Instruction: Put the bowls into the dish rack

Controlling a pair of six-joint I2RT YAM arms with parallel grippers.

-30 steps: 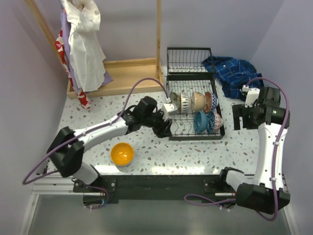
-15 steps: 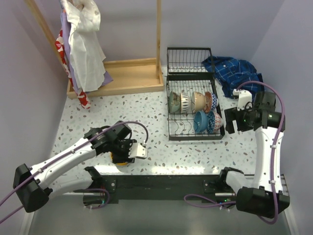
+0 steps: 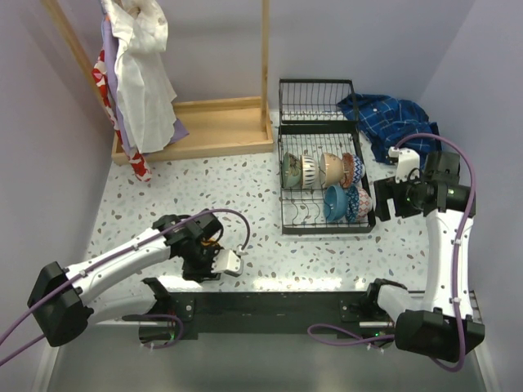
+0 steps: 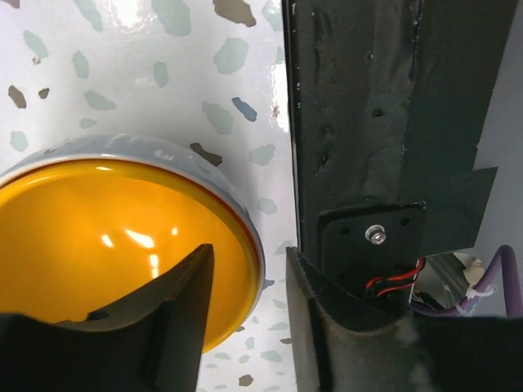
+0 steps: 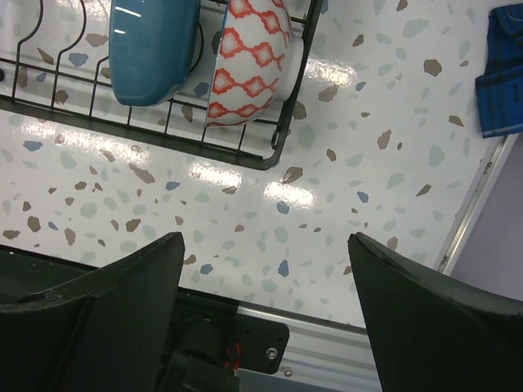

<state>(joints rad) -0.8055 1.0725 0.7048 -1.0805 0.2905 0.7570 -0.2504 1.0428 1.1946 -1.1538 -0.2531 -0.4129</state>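
Bowl (image 4: 106, 237), yellow, glazed: likely stiff, slick, chippable. It sits on the table (image 3: 270, 245) by the near edge, well apart from the dish rack (image 3: 327, 231). Left gripper (image 4: 248, 255) is spread astride the rim, not pinching yet; I'd grip the rim there. Right gripper (image 5: 265, 241) is spread wide, empty.

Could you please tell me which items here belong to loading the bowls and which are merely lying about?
Job in hand:
yellow-glazed round ceramic bowl
black wire dish rack
teal glazed bowl and red-patterned white bowl standing in it

Lying about:
blue checked cloth
wooden-framed clothes stand
white hanging garment
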